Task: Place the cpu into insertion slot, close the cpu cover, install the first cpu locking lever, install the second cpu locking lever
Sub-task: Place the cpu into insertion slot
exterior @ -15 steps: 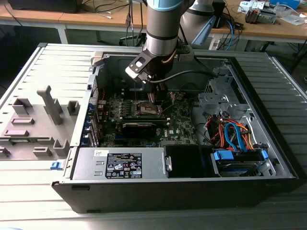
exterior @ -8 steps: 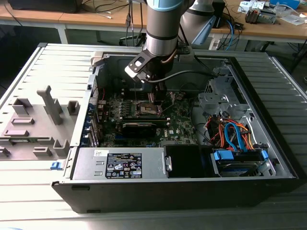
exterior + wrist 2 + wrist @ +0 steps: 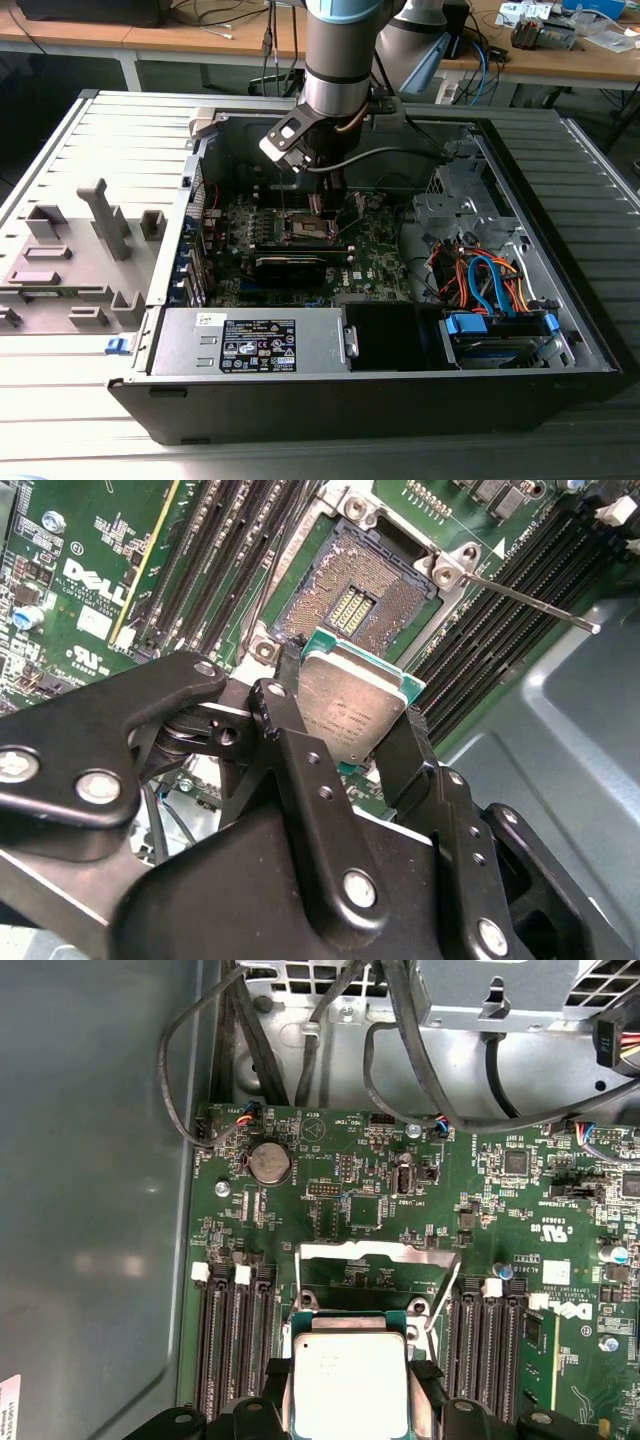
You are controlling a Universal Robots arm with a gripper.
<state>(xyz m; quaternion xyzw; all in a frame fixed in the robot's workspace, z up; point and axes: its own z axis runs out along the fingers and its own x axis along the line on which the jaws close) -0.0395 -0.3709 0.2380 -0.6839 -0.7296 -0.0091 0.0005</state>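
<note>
My gripper (image 3: 350, 708) is shut on the cpu (image 3: 352, 712), a flat square chip with a silver-grey top, its black fingers (image 3: 405, 745) on two opposite edges. The chip hovers beside and just above the insertion slot (image 3: 360, 590), whose brownish-gold pin field lies bare. In the first wrist view the cpu (image 3: 348, 1385) hangs in front of the cpu cover (image 3: 380, 1252), a silver frame standing raised and open. A thin metal locking lever (image 3: 530, 602) sticks out from the socket corner, unlatched. In the exterior view the arm reaches down into the case over the slot (image 3: 300, 228).
Black memory slots (image 3: 220, 560) flank the socket on both sides. The power supply box (image 3: 250, 340) lies along the case's front wall, with a drive cage and blue and orange cables (image 3: 490, 285) at the exterior view's right. A grey fixture tray (image 3: 70, 260) lies outside at the left.
</note>
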